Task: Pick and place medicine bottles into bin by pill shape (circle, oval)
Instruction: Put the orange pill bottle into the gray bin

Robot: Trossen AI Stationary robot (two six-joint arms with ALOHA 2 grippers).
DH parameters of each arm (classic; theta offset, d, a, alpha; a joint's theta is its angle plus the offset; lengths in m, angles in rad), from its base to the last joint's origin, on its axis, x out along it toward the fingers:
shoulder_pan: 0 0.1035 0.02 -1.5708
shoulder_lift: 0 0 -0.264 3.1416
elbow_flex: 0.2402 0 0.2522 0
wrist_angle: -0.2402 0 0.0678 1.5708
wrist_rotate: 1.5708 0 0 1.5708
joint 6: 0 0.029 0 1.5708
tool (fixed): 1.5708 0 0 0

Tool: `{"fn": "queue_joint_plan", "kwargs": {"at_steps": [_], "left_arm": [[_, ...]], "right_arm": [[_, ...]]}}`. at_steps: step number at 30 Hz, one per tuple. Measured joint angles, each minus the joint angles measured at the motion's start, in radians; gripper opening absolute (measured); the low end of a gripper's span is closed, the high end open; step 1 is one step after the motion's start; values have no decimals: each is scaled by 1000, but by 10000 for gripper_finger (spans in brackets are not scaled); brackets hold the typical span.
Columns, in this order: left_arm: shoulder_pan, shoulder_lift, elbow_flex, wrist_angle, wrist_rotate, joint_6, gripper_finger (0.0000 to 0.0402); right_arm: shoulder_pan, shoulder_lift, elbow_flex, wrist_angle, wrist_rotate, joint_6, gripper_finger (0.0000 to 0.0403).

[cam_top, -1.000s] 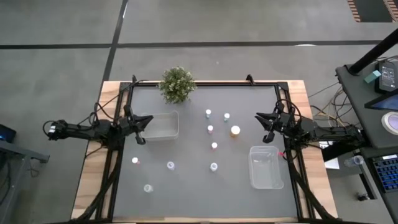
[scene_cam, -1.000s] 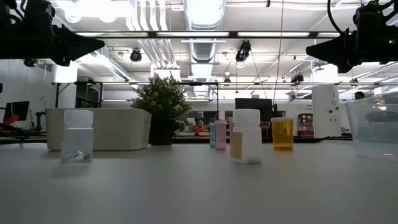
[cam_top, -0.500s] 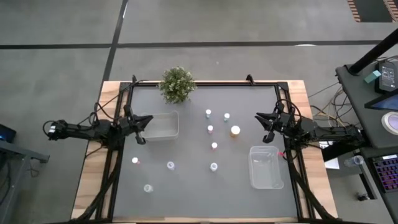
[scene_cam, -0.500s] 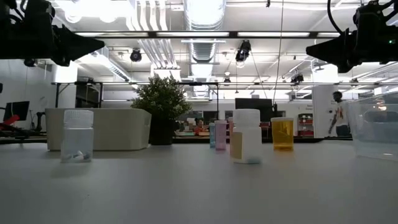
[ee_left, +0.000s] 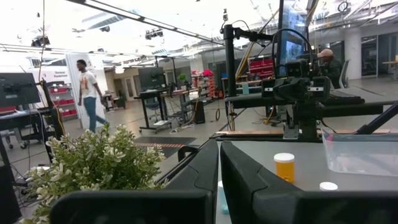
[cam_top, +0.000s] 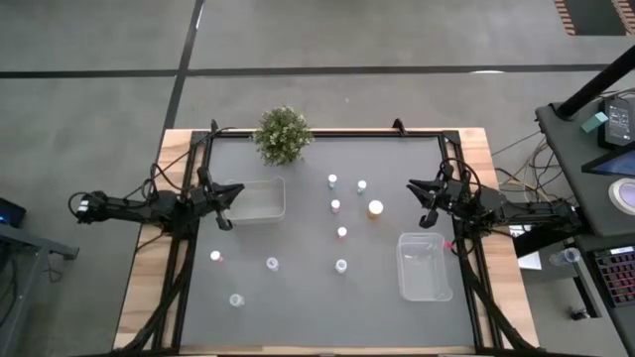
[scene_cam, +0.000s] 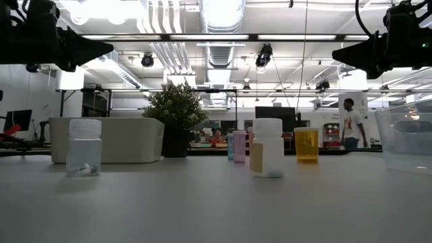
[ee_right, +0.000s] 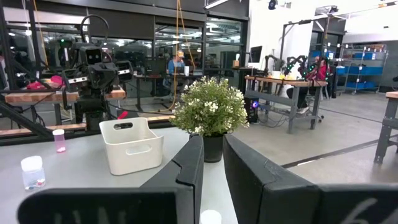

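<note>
Left gripper (cam_top: 225,208): your fingers are pressed together, empty, raised at the table's left edge, beside the white bin (cam_top: 256,199).
Right gripper (cam_top: 425,206): nearly closed, holding nothing, raised at the right edge, just above the clear bin (cam_top: 424,266).
Medicine bottles (cam_top: 341,232): scattered mid-table between your arms; the orange bottle (cam_top: 375,208) stands nearest the right gripper.
Open room: bare grey table (cam_top: 308,297) along the near edge.
Far edge: potted plant (cam_top: 283,133).

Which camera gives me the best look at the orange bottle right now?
The low view: the orange bottle stands side-on and unobstructed, its amber body and cap clear. The high view shows its cap from above and only a bit of its amber body. The left wrist view shows it small, beyond the fingers. The right wrist view does not show it.
</note>
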Motion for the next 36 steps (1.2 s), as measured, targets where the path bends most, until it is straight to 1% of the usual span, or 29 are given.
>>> {"fn": "queue_joint_plan", "kwargs": {"at_steps": [14,15,17,19,21,31,33,36], "left_arm": [[0,0,0,0,3,0,2],[0,0,0,0,3,0,2],[0,0,0,0,3,0,2],[0,0,0,0,3,0,2],[0,0,0,0,3,0,2],[0,0,0,0,1,0,2],[0,0,0,1,-4,0,2],[0,0,0,32,-4,-1,2]], "right_arm": [[0,0,0,0,0,15,52],[1,0,0,-3,-3,75,52],[1,0,0,-10,-24,285,52],[0,0,0,-4,-27,453,52],[0,0,0,0,-27,515,52],[0,0,0,0,-27,489,52],[0,0,0,0,4,467,52],[0,0,0,0,71,382,52]]}}
